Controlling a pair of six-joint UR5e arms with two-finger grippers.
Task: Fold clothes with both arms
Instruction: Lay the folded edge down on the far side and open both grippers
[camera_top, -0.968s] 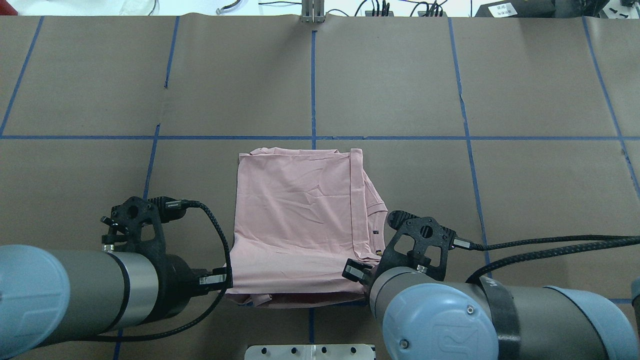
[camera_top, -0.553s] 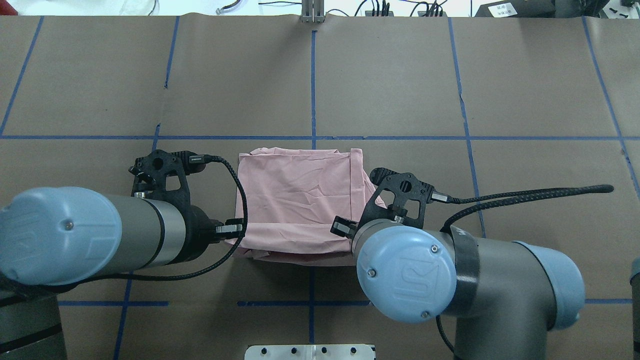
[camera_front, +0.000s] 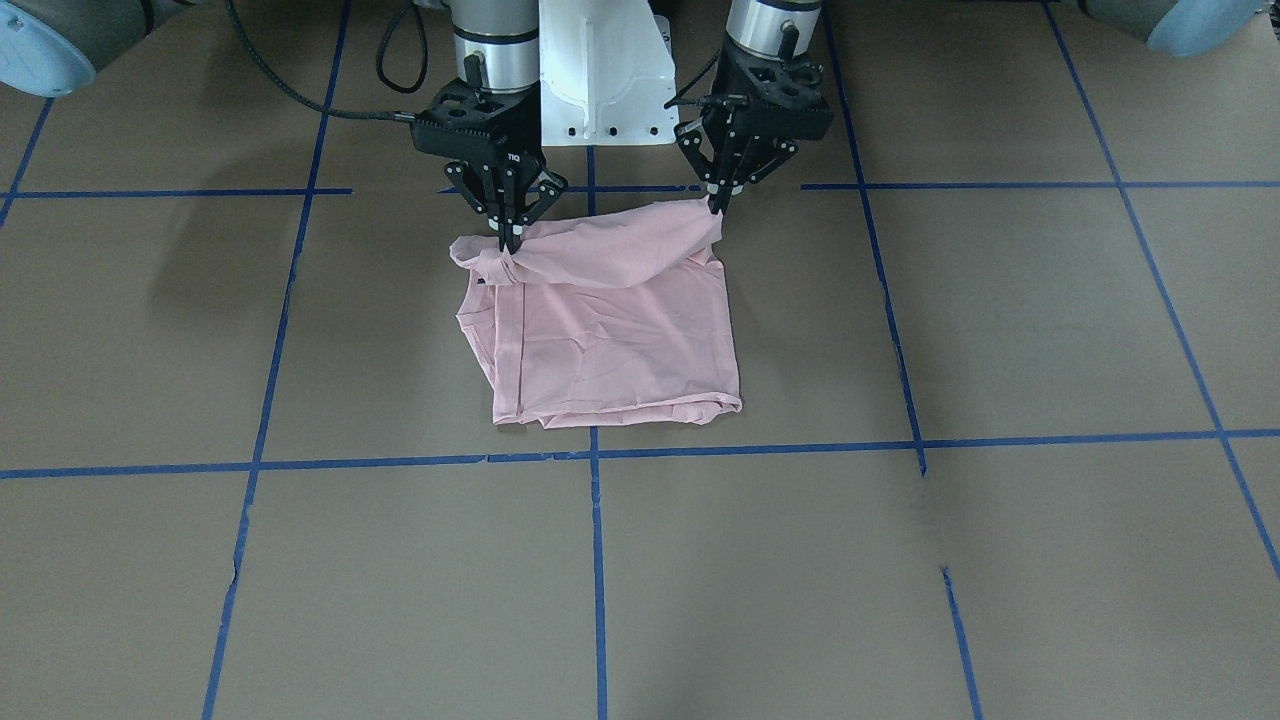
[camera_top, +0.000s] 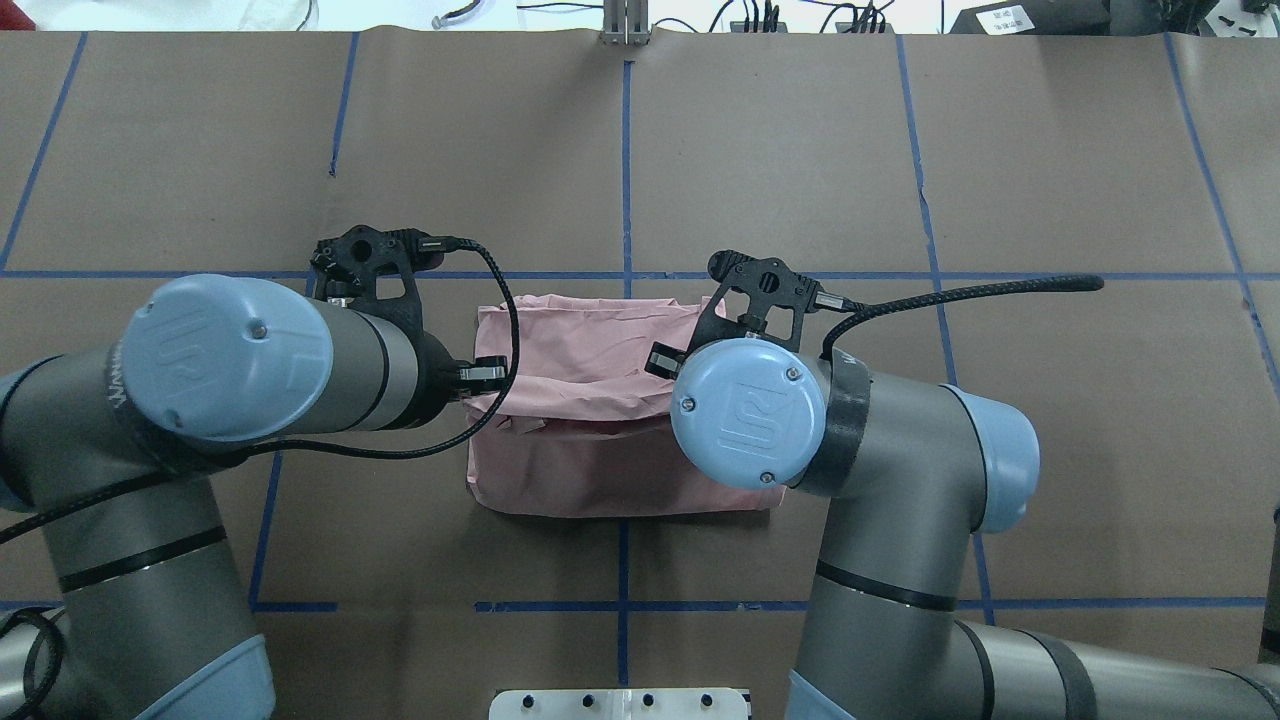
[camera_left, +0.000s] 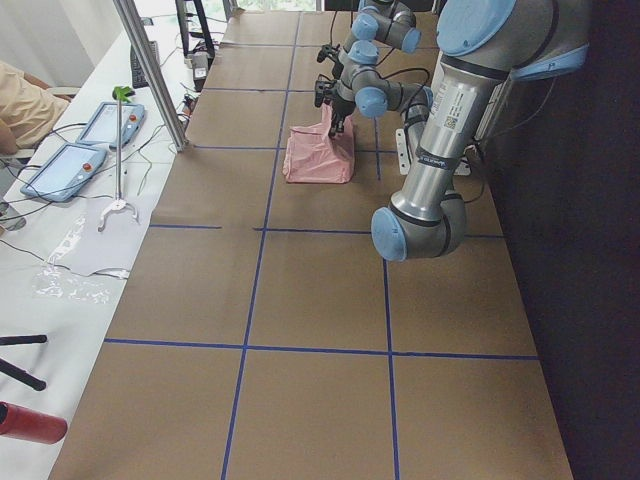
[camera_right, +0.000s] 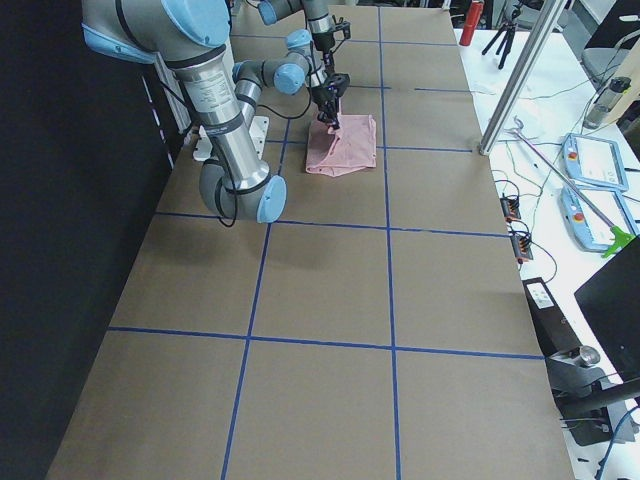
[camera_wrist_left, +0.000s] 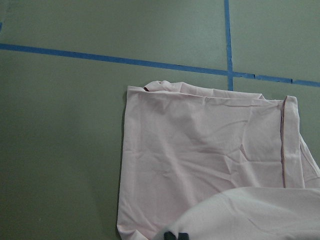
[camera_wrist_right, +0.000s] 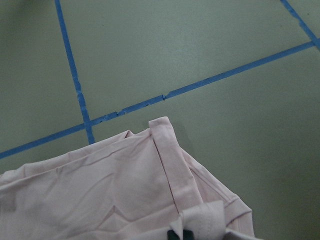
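- The brown paper table (camera_front: 1000, 320), taped into blue squares, is carrying the pink T-shirt (camera_front: 615, 345) near its middle, just ahead of my base.
- I am judging that the bunched corner could be slipping loose, or that uneven travel could be dragging the lower layers and skewing the fold.
- My left gripper (camera_front: 716, 205) and right gripper (camera_front: 510, 240) are each pinching a raised corner; the edge is sagging between them, and the rest is lying flat beyond.

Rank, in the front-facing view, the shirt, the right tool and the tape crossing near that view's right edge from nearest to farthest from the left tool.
1. Shirt: corner pinched in the left tool.
2. Right tool: on the shirt's other raised corner, view's left.
3. Tape crossing: far off, by the view's right edge.
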